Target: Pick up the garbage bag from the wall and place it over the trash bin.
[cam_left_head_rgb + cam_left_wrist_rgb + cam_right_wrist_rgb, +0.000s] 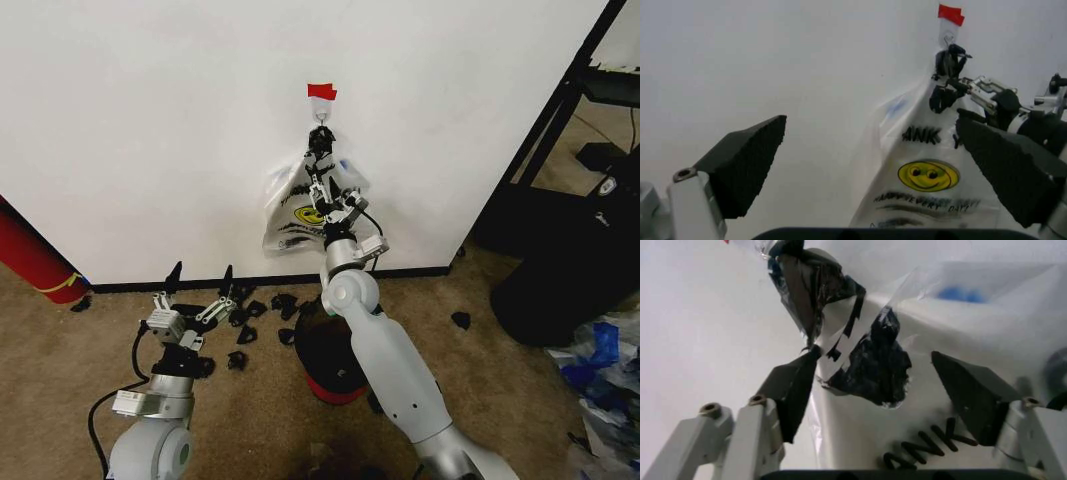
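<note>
On the white wall [150, 120], a hook [321, 113] under red tape [322, 92] holds hanging plastic. The garbage bag [892, 112] is the see-through layer with a blue patch [960, 292]. It lies against a whiter bag [305, 210] with a yellow smiley and "ANK" print [927, 445]. The black taped handles [870, 360] sit between the fingers of my closing right gripper [318, 165], just below the hook. My left gripper [200, 285] is open and about level with the right one, pointing at the wall. The black trash bin [312, 350] with its red base stands below the bags, partly behind my right arm.
A large red cylinder [30, 255] leans at the left by the baseboard. Black scraps [255, 310] litter the carpet along the wall. A black rack [560, 150] and a dark bulky object [570, 280] stand at the right, with crumpled blue-and-white plastic [605, 370] beside them.
</note>
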Motion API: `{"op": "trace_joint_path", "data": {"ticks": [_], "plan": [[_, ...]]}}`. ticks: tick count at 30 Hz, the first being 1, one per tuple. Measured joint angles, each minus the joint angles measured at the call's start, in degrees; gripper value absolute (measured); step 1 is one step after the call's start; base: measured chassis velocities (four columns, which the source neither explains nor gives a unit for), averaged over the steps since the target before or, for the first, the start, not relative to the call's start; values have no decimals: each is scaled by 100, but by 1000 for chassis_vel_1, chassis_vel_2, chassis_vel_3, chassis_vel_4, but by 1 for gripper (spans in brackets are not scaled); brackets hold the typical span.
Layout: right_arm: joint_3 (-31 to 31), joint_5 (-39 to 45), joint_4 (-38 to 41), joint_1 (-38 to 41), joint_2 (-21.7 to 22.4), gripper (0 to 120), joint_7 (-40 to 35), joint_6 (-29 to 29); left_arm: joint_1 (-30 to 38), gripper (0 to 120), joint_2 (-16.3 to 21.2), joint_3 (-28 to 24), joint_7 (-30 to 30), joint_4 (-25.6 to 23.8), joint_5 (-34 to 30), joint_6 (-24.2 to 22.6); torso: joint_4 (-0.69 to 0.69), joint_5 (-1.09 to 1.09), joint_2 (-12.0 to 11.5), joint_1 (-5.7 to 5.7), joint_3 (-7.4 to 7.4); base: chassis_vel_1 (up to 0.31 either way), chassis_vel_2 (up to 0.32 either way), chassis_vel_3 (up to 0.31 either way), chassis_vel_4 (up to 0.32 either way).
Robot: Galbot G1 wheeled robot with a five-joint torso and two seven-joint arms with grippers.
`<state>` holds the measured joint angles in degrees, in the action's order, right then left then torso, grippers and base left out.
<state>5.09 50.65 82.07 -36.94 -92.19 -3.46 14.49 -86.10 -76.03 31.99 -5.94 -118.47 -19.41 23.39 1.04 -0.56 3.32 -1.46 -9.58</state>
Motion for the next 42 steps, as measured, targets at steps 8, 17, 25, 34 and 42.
{"op": "trace_joint_path", "data": {"ticks": [8,17,25,34,42], "plan": [[1,55,-76,54,2,57,38,0,52,100,-43,-101,0,24,97,-29,0,0,0,0,0,0,0,0,0],[9,37,-221,98,4,24,82,0,47,100,-35,-109,0,33,130,-32,0,0,0,1,0,0,0,0,0],[4,-54,-235,73,5,0,104,3,59,100,-7,-100,4,25,128,-33,0,0,0,1,0,0,0,0,0],[-34,-105,-138,-76,5,0,136,10,34,100,34,-52,13,-48,103,-47,0,0,0,1,0,0,0,0,0],[-207,-369,405,-1071,5,0,252,15,54,100,80,30,85,-94,-49,-56,0,-1,0,1,0,0,0,0,0]]}}
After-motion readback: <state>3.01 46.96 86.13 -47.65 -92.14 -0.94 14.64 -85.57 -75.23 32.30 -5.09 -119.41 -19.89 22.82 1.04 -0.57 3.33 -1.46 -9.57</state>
